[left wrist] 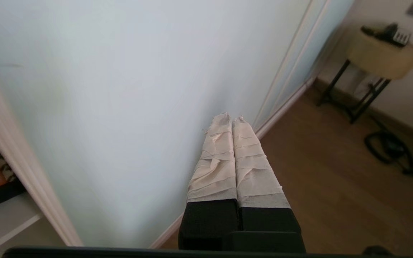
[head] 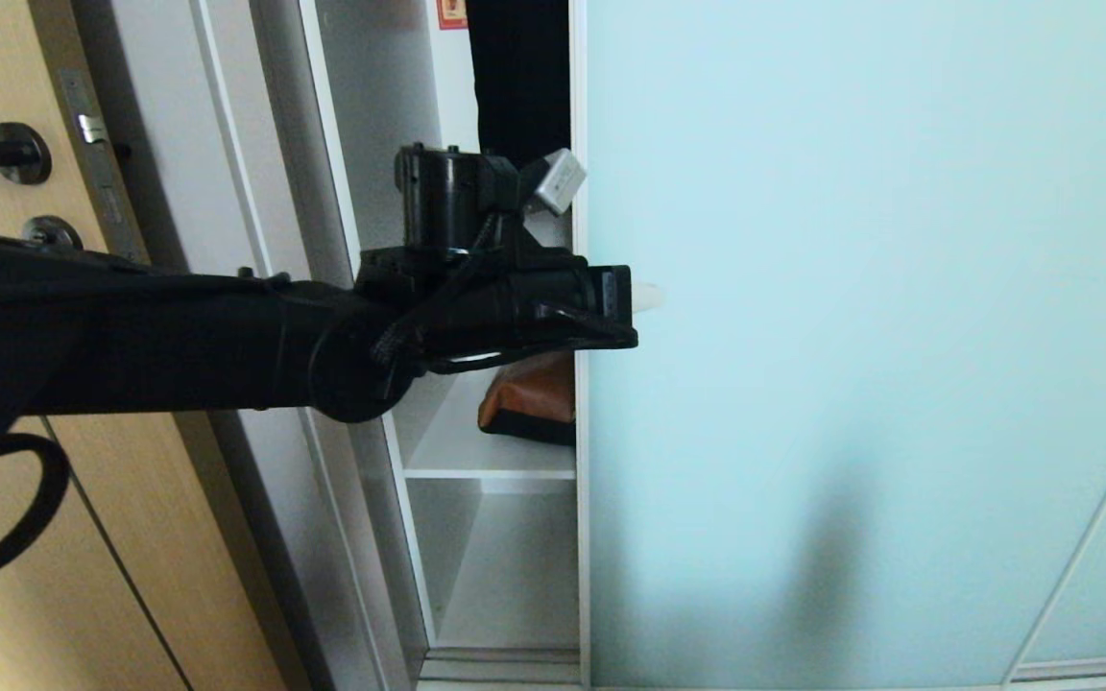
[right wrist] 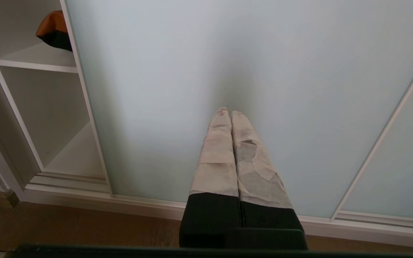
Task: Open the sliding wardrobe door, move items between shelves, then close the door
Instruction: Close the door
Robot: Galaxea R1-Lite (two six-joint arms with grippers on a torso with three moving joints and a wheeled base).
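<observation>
Head view shows the left tool (head: pixel 647 297), pinched shut and empty, against the partly open sliding wardrobe door (head: pixel 860 336), a heavy, slick glass panel best pushed at its metal frame (head: pixel 579 432).

Narrow gap at wardrobe's left side only.
Sliding wardrobe door (head: pixel 860 345) covers the rest; left arm (head: pixel 227 345) crosses the gap; bag (head: pixel 529 398) sits on a shelf below the arm.

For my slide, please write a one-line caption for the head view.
Left arm's shut fingers reach across the sliding wardrobe door edge, with the wardrobe partly open and a tan bag on a shelf.
</observation>
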